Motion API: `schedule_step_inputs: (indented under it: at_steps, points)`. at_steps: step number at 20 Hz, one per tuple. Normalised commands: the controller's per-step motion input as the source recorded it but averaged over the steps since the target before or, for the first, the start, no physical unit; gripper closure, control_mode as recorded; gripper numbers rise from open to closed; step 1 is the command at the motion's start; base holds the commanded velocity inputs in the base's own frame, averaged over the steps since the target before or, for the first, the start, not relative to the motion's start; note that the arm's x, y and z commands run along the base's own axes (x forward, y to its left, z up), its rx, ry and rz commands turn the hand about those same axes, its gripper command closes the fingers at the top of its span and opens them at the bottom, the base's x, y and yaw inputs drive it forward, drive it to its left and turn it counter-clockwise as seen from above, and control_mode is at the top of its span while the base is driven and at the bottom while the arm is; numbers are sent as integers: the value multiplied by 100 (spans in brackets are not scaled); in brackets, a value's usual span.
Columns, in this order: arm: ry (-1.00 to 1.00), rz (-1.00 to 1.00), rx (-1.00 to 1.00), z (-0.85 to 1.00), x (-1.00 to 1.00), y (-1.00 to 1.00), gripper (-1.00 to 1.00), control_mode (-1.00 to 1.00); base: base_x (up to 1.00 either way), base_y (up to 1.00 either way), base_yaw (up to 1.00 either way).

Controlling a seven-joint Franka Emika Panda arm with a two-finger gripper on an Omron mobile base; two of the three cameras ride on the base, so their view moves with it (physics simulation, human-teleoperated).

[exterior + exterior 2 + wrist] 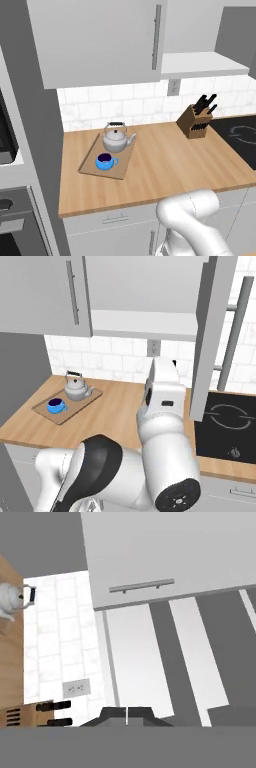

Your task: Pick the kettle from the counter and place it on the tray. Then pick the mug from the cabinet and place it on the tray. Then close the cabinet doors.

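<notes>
I see the pale grey wall cabinet [100, 40] with one flat door [212, 336] swung open. On the light wood-plank counter [165, 165], the thin rectangular wooden tray [90, 167] runs front to back, carrying the squat silver kettle [116, 138], spout rightward, and the small blue mug [105, 161]. The pincer's [127, 714] opening I cannot tell.

Kettle [76, 388] and mug [56, 405] sit on tray [85, 398].
</notes>
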Motion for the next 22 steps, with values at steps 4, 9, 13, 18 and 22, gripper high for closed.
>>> schedule_step_inputs:
  at_steps: [4,9,13,18,22]
  points:
    - [-9,0,11,-40,0,-100,100,-100,0,0,0]
    - [-17,0,7,-23,-20,-99,100,-100,0,0,0]
    - [-7,0,5,-39,-3,-89,100,-100,0,0,0]
    - [-3,0,3,-55,5,-77,100,-100,0,0,0]
    - [-10,2,0,-38,-58,-64,100,-100,0,0,0]
